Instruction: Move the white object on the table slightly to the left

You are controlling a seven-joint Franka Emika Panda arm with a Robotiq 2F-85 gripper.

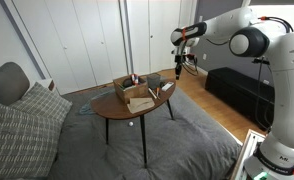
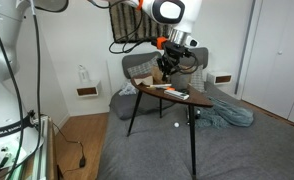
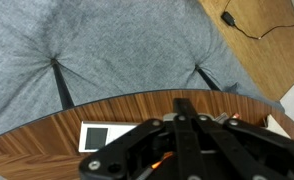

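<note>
text: none legible | labels: none | numbers: none | signs: none

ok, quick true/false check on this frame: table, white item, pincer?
1. The small oval reddish-brown wooden table stands on a grey bed. True.
2. The pincer grips the flat white rectangular object. False: the object lies flat on the table, off to the pincer's side.
3. An open brown cardboard box sits on the table. True.
4. The pincer is down on the bed. False: it hangs above the table.
</note>
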